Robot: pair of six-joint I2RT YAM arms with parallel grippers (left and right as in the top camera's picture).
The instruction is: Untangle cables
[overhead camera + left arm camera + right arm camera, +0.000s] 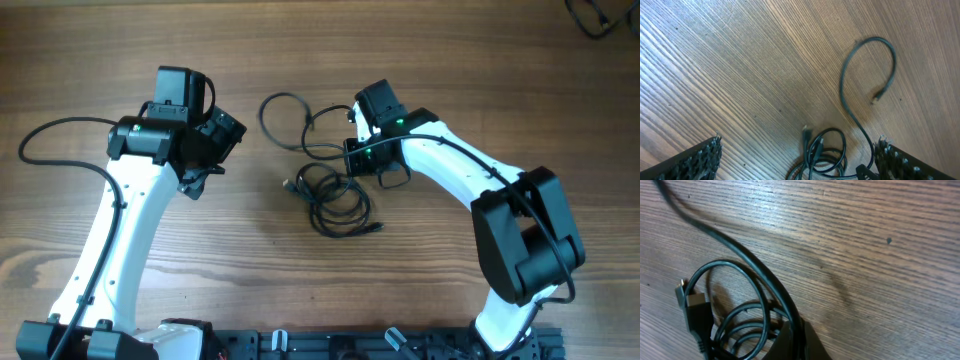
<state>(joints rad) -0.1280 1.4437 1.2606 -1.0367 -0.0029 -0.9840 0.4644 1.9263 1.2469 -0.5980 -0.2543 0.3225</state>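
Note:
The cables lie mid-table. One long thin black cord (272, 108) curls in an open loop at the back and runs to my right gripper (352, 153). A small tangled coil (335, 200) with plug ends lies in front of it. My right gripper (796, 342) is shut on the long cord (747, 260) just beside the coil (735, 325). My left gripper (220, 155) is open and empty, left of the cables and apart from them. In the left wrist view its fingers (799, 155) frame the coil (827, 152) and the looped cord (847, 85).
Thicker black arm wires trail over the table at the far left (50, 135). More black cord shows at the back right corner (598, 18). The arm bases stand along the front edge (330, 345). Bare wood lies between the left arm and the cables.

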